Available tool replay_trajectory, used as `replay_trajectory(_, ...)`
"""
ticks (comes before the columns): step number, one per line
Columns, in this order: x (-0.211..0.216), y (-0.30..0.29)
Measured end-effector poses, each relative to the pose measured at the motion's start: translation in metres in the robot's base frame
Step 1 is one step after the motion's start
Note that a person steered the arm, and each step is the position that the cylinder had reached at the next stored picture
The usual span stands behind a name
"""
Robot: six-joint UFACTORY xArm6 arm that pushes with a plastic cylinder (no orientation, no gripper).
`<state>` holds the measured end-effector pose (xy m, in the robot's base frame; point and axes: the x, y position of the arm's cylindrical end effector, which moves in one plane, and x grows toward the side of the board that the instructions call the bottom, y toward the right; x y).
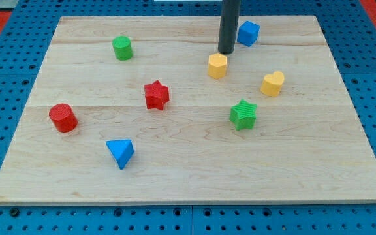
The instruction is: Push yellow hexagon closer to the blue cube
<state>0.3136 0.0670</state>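
Note:
The yellow hexagon sits on the wooden board right of centre near the view's top. The blue cube lies up and to the right of it, a short gap away. My dark rod comes down from the view's top, and my tip rests just above the hexagon's upper right edge, between the hexagon and the cube, left of the cube. I cannot tell whether the tip touches the hexagon.
A yellow heart-shaped block lies right of the hexagon. A green star is below it, a red star at centre, a green cylinder upper left, a red cylinder at left, a blue triangle lower left.

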Motion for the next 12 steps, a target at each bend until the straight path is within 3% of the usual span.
replay_trajectory(2,0.019,-0.082)
replay_trajectory(3,0.056,-0.075)
replay_trajectory(5,0.039,0.020)
replay_trajectory(7,0.061,0.024)
replay_trajectory(12,0.029,0.097)
